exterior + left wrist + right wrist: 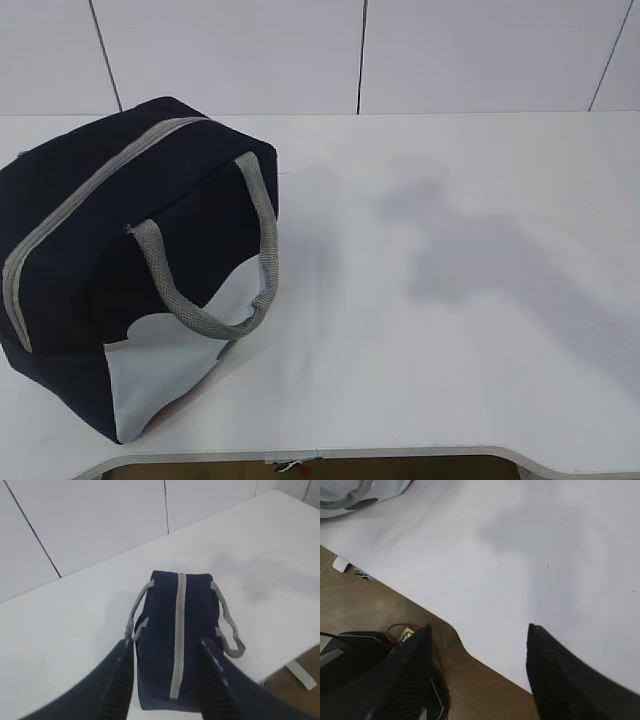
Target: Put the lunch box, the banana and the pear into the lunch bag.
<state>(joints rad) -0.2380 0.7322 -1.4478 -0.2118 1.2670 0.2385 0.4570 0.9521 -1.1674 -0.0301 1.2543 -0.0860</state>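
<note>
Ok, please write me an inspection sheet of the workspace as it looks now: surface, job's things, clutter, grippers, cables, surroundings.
Surface: white table, soft shadows on it.
Job's things: lunch bag at the table's left, zipper shut along the top, grey handles hanging; lunch box, banana and pear not seen.
Clutter: nothing seen.
Grippers: left gripper open, above the bag; right gripper open, empty, above the table's front edge.
Cables: red wire below the table edge.
Surroundings: white wall panels behind, brown floor in front.
</note>
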